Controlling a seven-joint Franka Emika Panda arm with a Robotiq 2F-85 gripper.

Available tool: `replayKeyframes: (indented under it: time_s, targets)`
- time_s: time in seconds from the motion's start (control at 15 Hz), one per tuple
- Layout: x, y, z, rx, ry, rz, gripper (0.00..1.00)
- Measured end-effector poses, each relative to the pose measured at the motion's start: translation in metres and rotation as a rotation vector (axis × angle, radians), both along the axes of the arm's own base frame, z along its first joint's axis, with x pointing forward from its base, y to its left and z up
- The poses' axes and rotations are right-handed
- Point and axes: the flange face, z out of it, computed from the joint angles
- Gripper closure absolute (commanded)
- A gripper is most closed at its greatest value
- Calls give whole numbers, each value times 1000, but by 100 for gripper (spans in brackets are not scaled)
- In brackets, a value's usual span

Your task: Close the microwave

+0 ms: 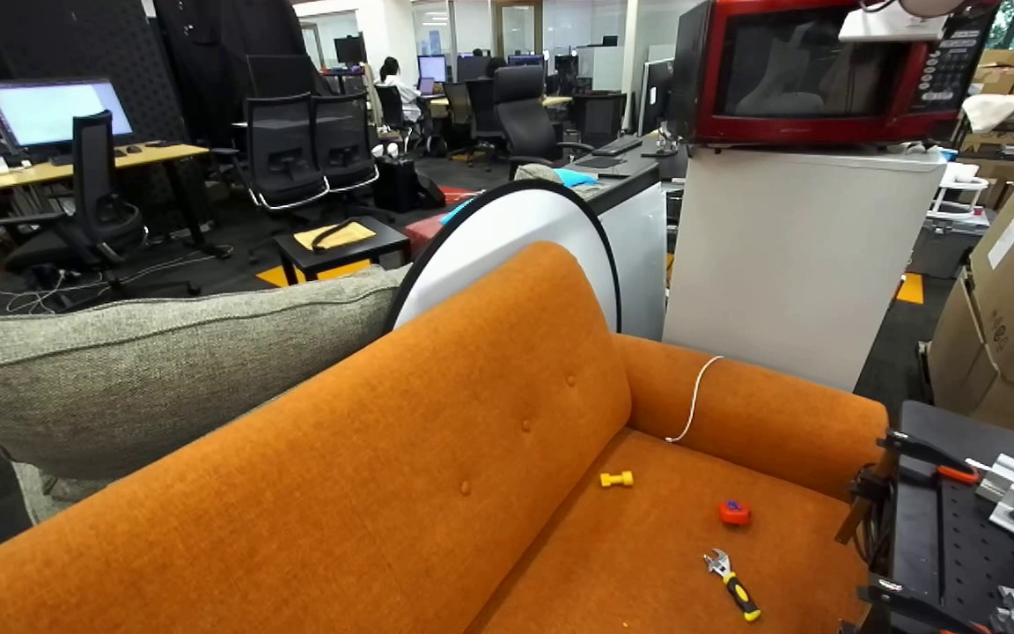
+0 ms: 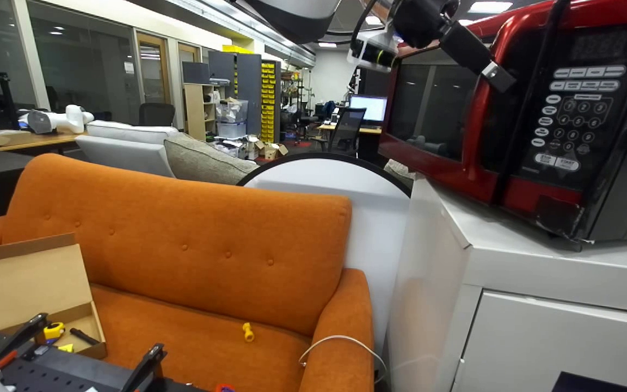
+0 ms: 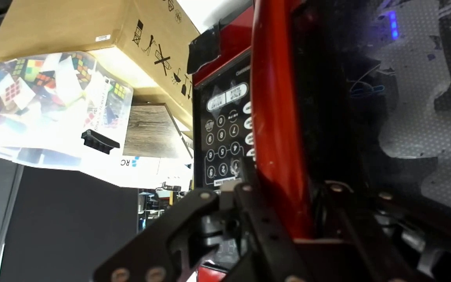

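In an exterior view, the boxy glossy red microwave oven [image 1: 824, 84] sits on top of the tall white cabinet [image 1: 797, 255], grey reflections in its large dark glass window [image 1: 789, 62]; a white section of the robot arm [image 1: 892, 28] hangs before its upper right part. In an exterior view, the black gripper [image 2: 491, 73] is at the curved red handle [image 2: 475, 128] of the door [image 2: 428, 114], near a black control panel [image 2: 577, 120] with white oval keys; I cannot tell whether the door is fully closed. A ragged black patch [image 2: 559, 213] covers the lower front corner. In the wrist view, the black metal fingers [image 3: 266, 235] lie on either side of the handle; whether the jaws are clamped on it I cannot tell.
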Motion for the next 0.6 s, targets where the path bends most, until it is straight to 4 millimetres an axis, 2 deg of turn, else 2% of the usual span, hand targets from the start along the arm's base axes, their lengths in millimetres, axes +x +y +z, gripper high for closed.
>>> replayKeyframes:
  time_s: [0.6]
  targets:
    - [-4, -18, 22, 120, -10, 76, 92]
